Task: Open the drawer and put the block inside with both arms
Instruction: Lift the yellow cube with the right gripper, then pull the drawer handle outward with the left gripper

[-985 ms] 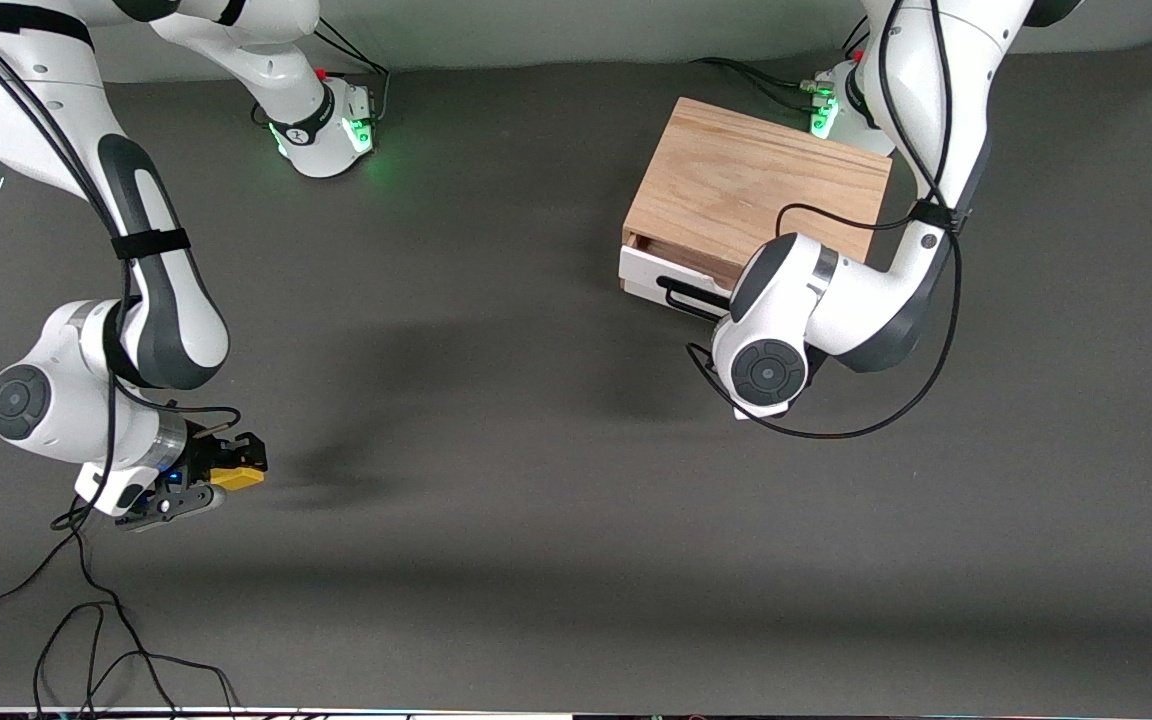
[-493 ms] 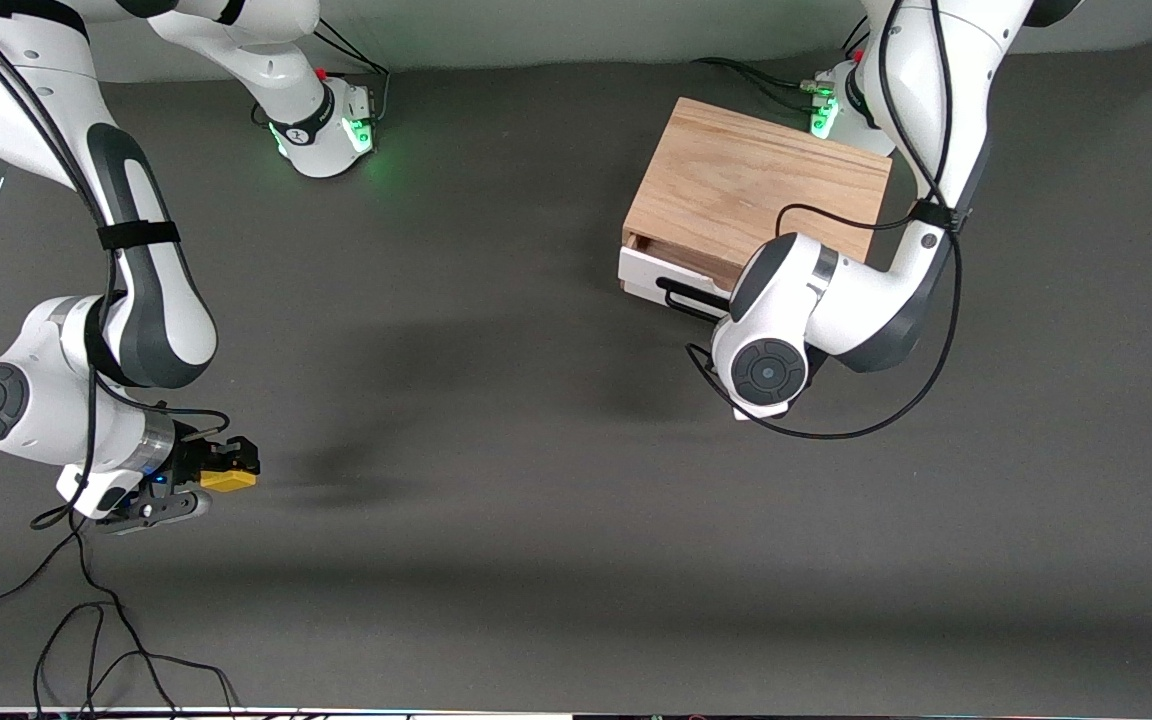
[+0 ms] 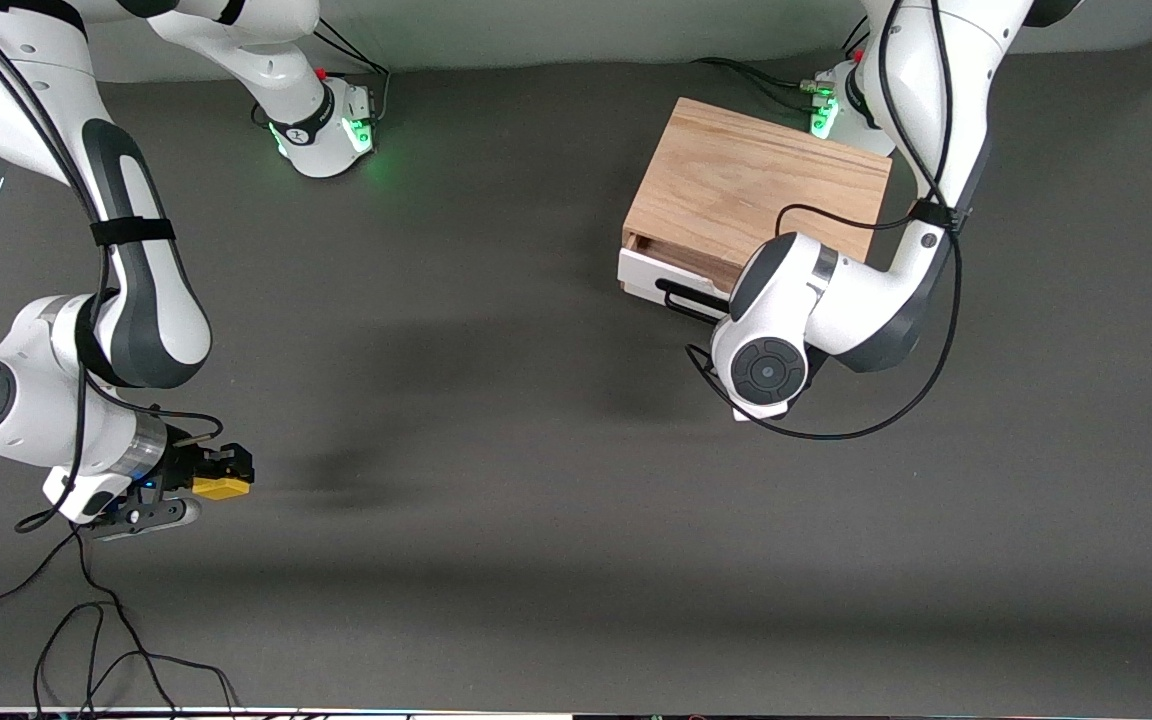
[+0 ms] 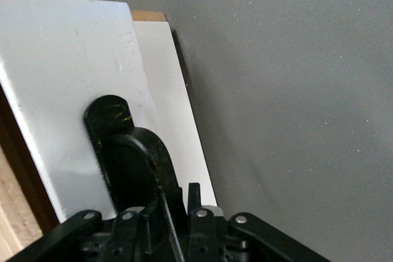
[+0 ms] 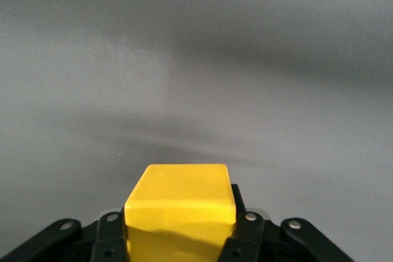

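Observation:
The light oak box [image 3: 756,190] stands toward the left arm's end of the table. Its drawer [image 3: 648,270] has a white front and is out by a small gap. My left gripper [image 4: 175,208] is shut on the black wire handle [image 4: 130,157] in front of the white panel [image 4: 73,84]. In the front view the left wrist [image 3: 766,365] hides this gripper. My right gripper [image 3: 214,480] is shut on the yellow block [image 3: 220,487] well above the mat at the right arm's end. The block fills the space between the fingers in the right wrist view [image 5: 179,204].
Loose black cables [image 3: 86,640] lie on the mat at the near corner under the right arm. The arm bases [image 3: 321,130] stand at the table's back edge. A black cable loop [image 3: 836,430] hangs from the left arm over the mat.
My right gripper has moved with the yellow block toward the right arm's end of the table. The left arm and the drawer have not visibly moved.

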